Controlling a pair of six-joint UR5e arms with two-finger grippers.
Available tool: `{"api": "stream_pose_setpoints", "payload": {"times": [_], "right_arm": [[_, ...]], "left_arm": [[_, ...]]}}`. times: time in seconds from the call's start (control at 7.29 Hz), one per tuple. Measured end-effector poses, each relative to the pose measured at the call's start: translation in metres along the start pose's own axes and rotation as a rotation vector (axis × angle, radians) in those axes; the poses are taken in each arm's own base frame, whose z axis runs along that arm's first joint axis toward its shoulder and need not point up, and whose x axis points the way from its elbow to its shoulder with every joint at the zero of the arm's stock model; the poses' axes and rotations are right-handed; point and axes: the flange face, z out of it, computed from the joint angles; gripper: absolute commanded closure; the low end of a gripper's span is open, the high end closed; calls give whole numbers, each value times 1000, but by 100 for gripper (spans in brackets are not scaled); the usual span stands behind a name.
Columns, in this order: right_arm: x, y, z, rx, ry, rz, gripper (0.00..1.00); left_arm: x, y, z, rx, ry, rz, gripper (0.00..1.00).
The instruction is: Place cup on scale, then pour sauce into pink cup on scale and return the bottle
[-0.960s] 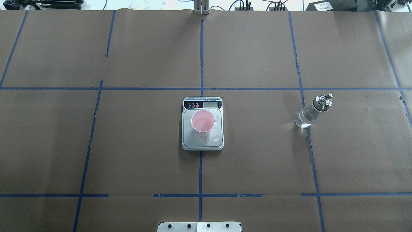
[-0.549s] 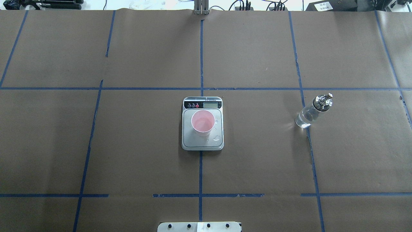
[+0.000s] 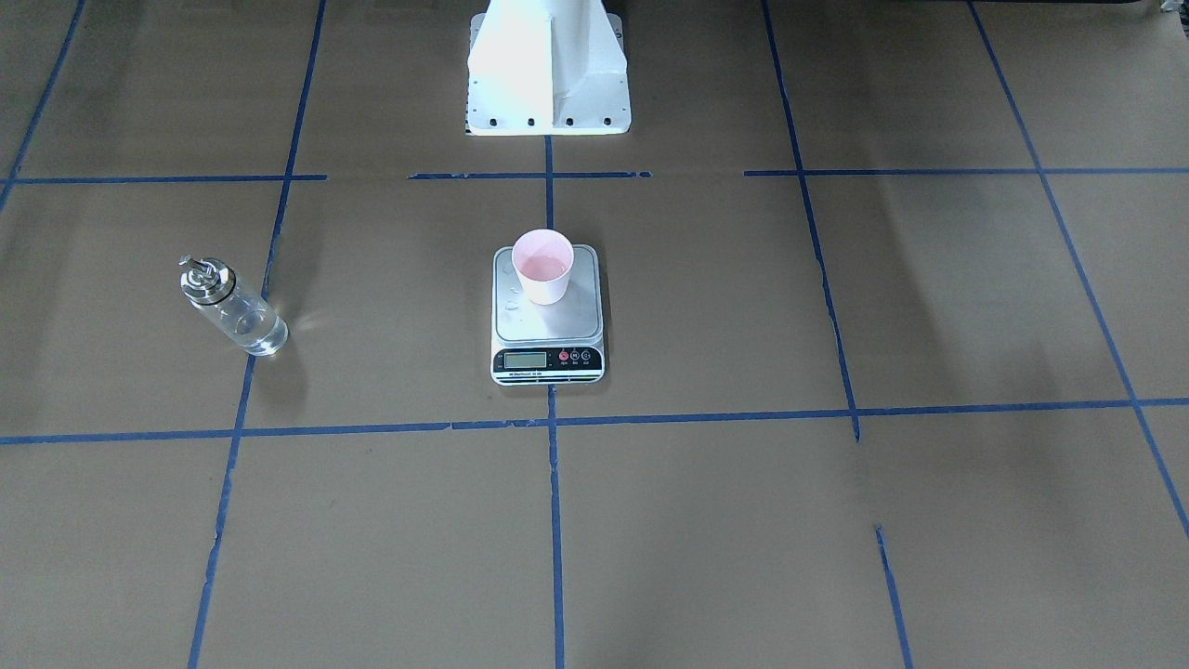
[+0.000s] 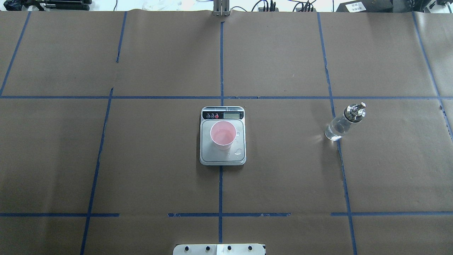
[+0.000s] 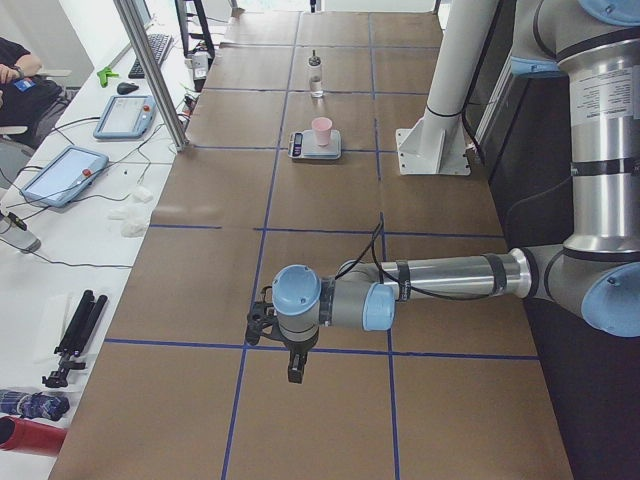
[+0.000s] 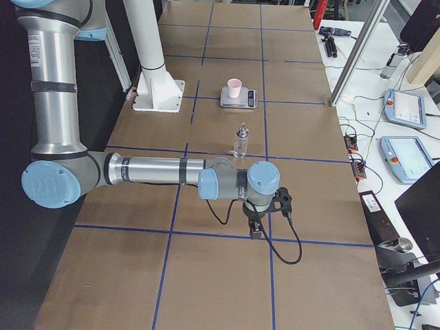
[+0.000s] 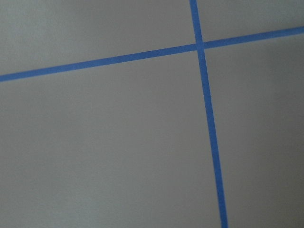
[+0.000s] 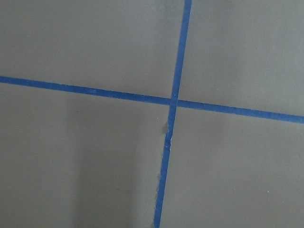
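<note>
The pink cup (image 4: 223, 135) stands upright on the silver scale (image 4: 219, 157) at the table's middle, with clear sauce in its bottom (image 3: 542, 269). A few droplets (image 4: 238, 151) lie on the platform beside it. The clear glass bottle (image 4: 341, 123) with its metal spout stands upright on the paper to the right, apart from the scale; it also shows in the front-facing view (image 3: 232, 309). My left gripper (image 5: 292, 372) and right gripper (image 6: 254, 232) hang over bare paper near the table's ends, far from these things. I cannot tell whether either is open or shut.
Brown paper with a blue tape grid covers the table. My white base mount (image 3: 548, 74) stands at the near edge. A metal post (image 4: 221, 9) rises at the far edge. Tablets (image 6: 405, 155) and cables lie on the side bench beyond the table.
</note>
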Motion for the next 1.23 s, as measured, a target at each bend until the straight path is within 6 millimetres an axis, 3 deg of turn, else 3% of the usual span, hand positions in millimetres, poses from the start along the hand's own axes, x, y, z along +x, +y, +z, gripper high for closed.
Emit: {"api": "stream_pose_setpoints", "payload": {"times": [0.27, 0.69, 1.23], "right_arm": [[-1, -1, -1, 2, 1, -2, 0], [-3, -5, -3, 7, 1, -6, 0], [-4, -6, -4, 9, 1, -9, 0]], "left_arm": [[8, -9, -9, 27, 6, 17, 0], [26, -28, -39, 94, -2, 55, 0], [26, -31, -58, 133, -11, 57, 0]]}}
